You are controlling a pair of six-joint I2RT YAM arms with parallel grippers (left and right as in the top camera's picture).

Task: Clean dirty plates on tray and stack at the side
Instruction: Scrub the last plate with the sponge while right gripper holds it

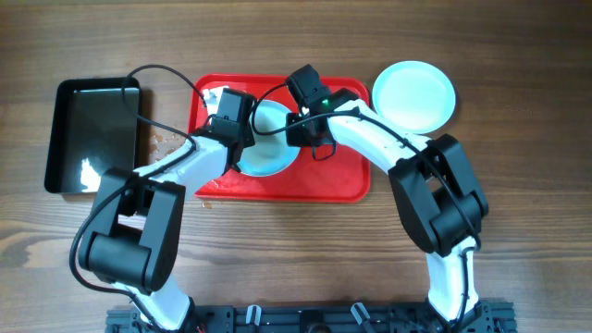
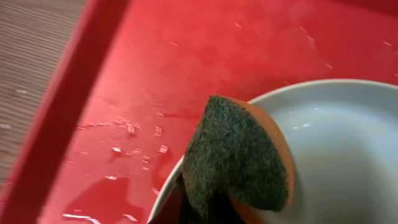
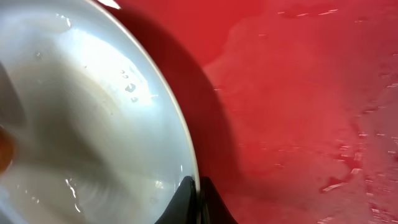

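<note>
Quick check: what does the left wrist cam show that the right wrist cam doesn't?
Only left wrist: the sponge's dark scrub side, at the plate edge, plus the tray raised rim and the table beyond it. Only right wrist: the right gripper pinched on the plate's rim. Both: the white plate, the sponge and the wet red tray floor.

Two plates [image 1: 414, 95], one tray [image 1: 344, 181], one pan [image 1: 92, 139], one sponge [image 2: 239, 155].
One plate [image 1: 270, 159] lies on the red tray; the second plate sits on the bench [image 1: 296, 28] just off the tray's far right corner; the single black pan lies left of the tray.
</note>
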